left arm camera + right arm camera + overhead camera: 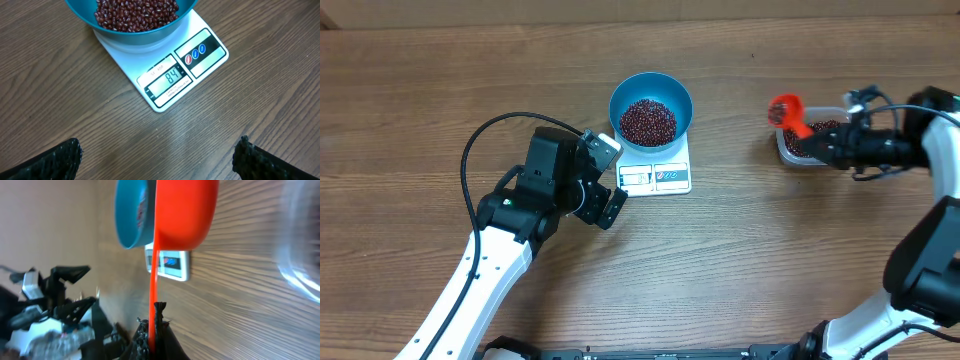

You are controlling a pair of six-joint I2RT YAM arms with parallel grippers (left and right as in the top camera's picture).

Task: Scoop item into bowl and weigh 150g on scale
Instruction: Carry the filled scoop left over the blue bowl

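Observation:
The blue bowl (651, 107) stands on the white scale (657, 177) and holds a heap of red-brown beans (648, 121). In the left wrist view the bowl (142, 34) with beans (136, 12) is at the top, and the scale (172, 75) display reads 84. My left gripper (604, 178) hovers just left of the scale, open and empty; its fingertips (55, 160) sit wide apart. My right gripper (825, 142) is shut on the handle of an orange scoop (786, 110), held above the clear tub (807, 148) of beans. The scoop (185, 212) is in the middle of the right wrist view.
The clear plastic tub stands at the right of the wooden table (740, 260). The left arm's black cable (470, 160) loops over the table at the left. The right arm (930, 260) reaches in from the lower right.

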